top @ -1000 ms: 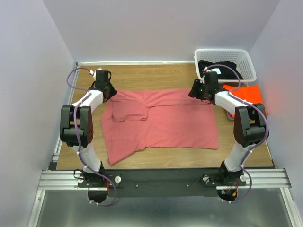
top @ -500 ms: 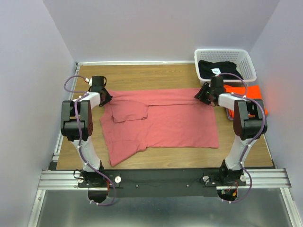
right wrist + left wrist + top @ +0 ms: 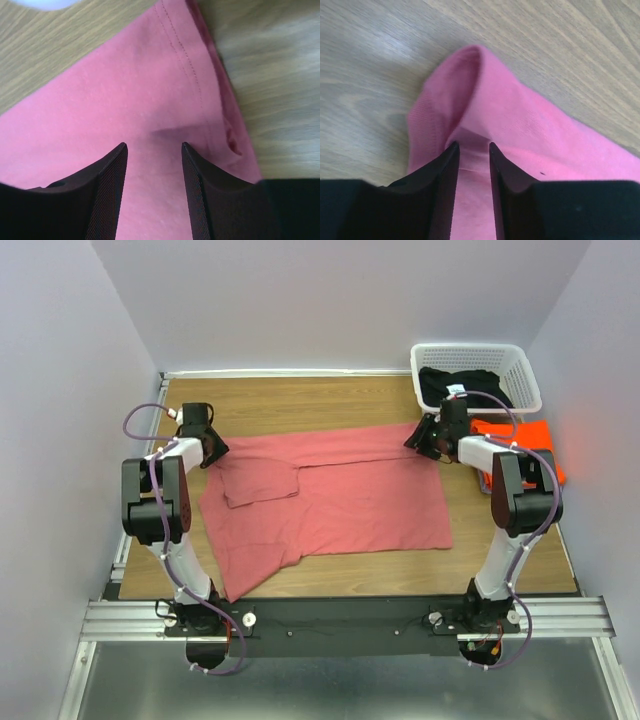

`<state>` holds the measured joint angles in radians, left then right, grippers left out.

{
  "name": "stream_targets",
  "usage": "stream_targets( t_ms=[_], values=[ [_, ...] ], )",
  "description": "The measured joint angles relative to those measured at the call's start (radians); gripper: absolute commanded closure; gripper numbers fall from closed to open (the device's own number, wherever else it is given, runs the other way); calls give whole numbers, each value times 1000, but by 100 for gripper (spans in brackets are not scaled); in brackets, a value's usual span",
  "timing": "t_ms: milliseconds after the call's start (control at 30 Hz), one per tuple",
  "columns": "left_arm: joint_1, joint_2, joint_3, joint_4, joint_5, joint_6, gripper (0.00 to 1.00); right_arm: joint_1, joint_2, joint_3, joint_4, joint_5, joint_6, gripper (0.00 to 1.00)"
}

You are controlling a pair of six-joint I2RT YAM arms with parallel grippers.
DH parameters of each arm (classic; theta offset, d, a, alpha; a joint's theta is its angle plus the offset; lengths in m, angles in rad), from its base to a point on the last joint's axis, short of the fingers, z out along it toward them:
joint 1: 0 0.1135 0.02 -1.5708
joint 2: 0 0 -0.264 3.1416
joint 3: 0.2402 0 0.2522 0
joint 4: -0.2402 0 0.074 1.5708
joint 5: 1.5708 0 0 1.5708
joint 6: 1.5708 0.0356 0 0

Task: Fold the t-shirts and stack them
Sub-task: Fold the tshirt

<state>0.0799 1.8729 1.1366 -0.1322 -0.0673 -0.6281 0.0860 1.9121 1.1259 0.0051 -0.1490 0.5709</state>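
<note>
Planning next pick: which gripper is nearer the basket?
Right. Right gripper is just in front of the basket, at the shirt's far right corner; left gripper at its far left corner.

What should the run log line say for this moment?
left gripper: opening over pink-red t-shirt, far-left corner | right gripper: jaws apart at far-right hem, grip unclear

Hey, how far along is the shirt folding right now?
Early. Done: the pink shirt lies spread with one sleeve folded in; the folded orange shirt is stacked on a lavender one beside the basket. In hand: the left gripper opens over one far corner, the right gripper straddles the other, grip unclear. Left: finish the pink shirt, fold the black shirt in the basket.
</note>
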Motion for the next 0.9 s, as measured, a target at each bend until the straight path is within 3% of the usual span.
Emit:
stream_targets(
  t_ms=[400,767,900],
  values=[
    [-56,-186,-12,-43,-55,38,53,208,-21,154,-74,52,-185,46],
    [-74,-33,-28,-42,-71,64,53,241,136,235,-89,63,-233,46],
    [-74,19,45,-52,-81,65,53,240,185,290,-93,65,-242,46]
  ],
)
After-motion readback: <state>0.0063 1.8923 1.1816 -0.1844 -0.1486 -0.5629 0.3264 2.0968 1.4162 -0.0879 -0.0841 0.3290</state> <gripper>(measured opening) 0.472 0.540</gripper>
